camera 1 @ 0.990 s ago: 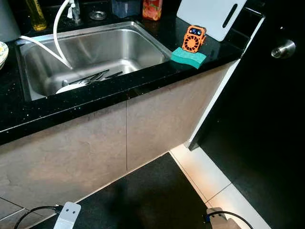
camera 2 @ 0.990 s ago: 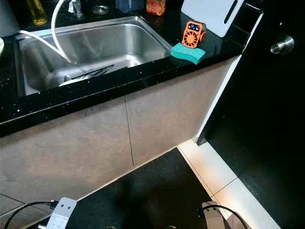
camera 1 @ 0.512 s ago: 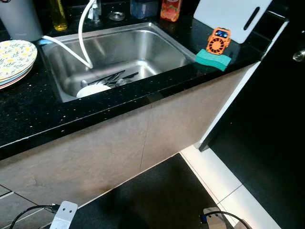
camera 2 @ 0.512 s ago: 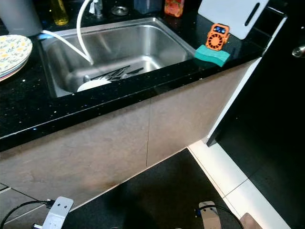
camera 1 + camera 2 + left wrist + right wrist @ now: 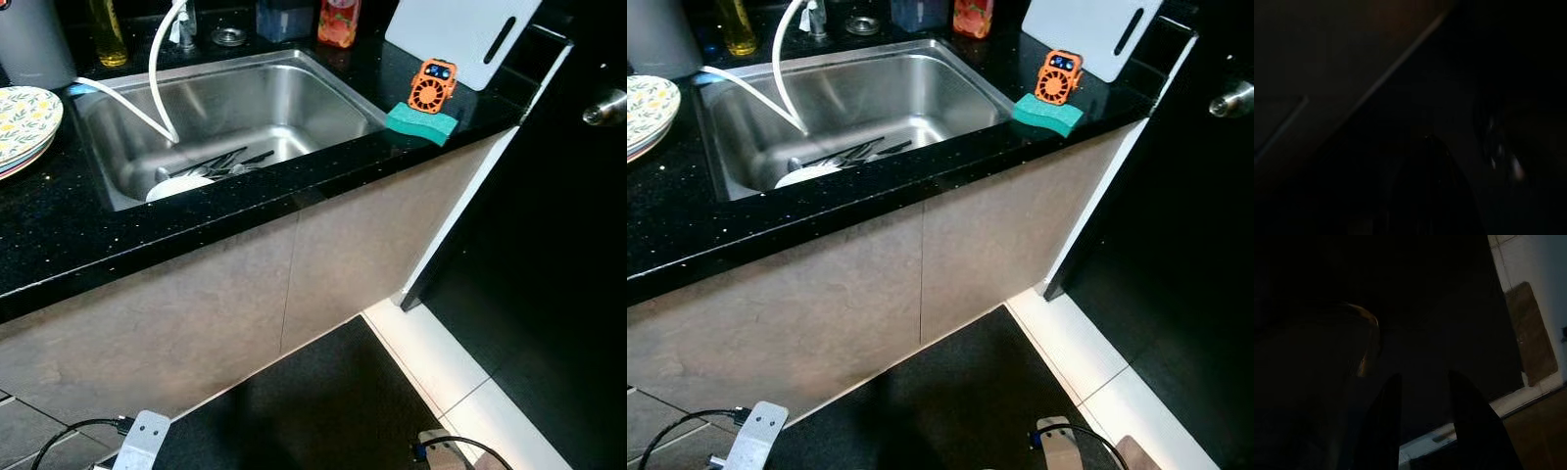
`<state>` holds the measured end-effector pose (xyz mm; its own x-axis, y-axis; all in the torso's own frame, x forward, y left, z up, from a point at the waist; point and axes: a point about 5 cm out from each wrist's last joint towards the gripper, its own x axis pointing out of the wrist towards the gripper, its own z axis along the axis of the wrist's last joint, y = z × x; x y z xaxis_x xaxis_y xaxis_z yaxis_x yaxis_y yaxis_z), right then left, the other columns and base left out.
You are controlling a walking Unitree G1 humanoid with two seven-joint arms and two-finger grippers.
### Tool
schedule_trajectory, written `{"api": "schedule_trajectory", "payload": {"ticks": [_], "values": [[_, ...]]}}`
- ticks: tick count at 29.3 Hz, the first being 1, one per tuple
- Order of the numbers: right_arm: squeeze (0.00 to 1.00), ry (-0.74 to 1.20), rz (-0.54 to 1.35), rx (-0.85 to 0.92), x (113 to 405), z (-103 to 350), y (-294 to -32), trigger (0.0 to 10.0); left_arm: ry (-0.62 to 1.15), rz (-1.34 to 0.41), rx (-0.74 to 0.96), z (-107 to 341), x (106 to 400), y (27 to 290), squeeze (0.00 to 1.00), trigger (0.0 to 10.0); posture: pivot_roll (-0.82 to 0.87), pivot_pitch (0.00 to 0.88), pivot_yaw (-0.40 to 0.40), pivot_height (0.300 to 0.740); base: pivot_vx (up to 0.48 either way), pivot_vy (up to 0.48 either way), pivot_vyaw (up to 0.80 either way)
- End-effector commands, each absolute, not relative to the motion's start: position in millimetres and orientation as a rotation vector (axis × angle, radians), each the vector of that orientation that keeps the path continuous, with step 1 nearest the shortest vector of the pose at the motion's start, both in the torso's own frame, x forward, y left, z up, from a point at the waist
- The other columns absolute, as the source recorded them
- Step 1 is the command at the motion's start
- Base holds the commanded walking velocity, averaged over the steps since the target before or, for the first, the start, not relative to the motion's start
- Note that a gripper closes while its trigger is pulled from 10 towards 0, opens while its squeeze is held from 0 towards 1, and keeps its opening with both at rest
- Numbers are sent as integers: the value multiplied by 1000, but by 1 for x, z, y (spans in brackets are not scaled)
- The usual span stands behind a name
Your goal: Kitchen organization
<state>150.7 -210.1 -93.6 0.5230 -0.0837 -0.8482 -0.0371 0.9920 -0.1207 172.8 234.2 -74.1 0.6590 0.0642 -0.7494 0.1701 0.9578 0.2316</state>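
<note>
Sink point(image 5: 323, 83) holds plate point(image 5: 176, 186), cutlery point(image 5: 220, 162), likely awaiting wash. Sponge point(image 5: 421, 121) at right bench point(image 5: 59, 225) edge. Right end effector point(image 5: 1422, 421) idle, fingers apart; left end effector point(image 5: 1425, 196): cannot tell.

text: none legible | bottles point(image 5: 338, 20) at the counter's back: labels blurred (too small to read)

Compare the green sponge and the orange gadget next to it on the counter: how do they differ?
The green sponge lies flat at the counter's front edge, while the orange gadget stands upright just behind it. The sponge is a plain, wide teal block; the gadget is narrower, with a round grille on its face and a small dark panel above. Both sit on the black countertop to the right of the sink, in front of the white cutting board.
</note>
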Motion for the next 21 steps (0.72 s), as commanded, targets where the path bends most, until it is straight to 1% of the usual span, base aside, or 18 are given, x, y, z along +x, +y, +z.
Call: {"api": "schedule_trajectory", "payload": {"ticks": [1, 4, 5, 8, 9, 12, 15, 17, 19, 21], "values": [[0, 1018, -44, -115, 148, -95, -207, 10000, 847, -83, 291, -75, 173, 228, 0, 10000, 78, 67, -32, 740, 0, 0, 0], [0, 984, -58, -125, 155, -92, -206, 10000, 852, -122, 326, -74, 181, 223, 24, 10000, 68, 48, -21, 740, 0, 0, 0], [0, 965, -68, -108, 160, -90, -205, 10000, 835, -115, 316, -71, 188, 221, 47, 10000, 67, 41, -22, 740, 0, 0, 0], [0, 938, -109, -17, 170, -86, -205, 10000, 807, -91, 251, -64, 203, 218, 20, 10000, 66, 24, -26, 740, 0, 0, 0], [0, 932, -128, 22, 173, -85, -205, 10000, 814, -88, 241, -64, 205, 217, 0, 10000, 63, 16, -24, 740, 0, 0, 0], [0, 917, -155, 68, 179, -82, -206, 10000, 835, -104, 242, -66, 203, 214, 0, 10000, 47, 0, -15, 740, 0, 0, 0], [0, 917, -128, 39, 182, -81, -205, 10000, 848, -107, 244, -68, 199, 213, 0, 10000, 41, 0, -16, 740, 0, 0, 0], [0, 921, -91, 6, 182, -81, -203, 10000, 857, -99, 236, -70, 198, 213, 0, 10000, 42, 0, -30, 740, 0, 0, 0], [0, 953, -49, -43, 176, -84, -203, 10000, 867, -75, 192, -70, 199, 212, 0, 10000, 48, 0, -35, 740, 0, 0, 0], [0, 965, -42, -58, 174, -85, -204, 10000, 867, -71, 183, -70, 199, 211, 0, 10000, 48, 0, -35, 740, 0, 0, 0]]}}
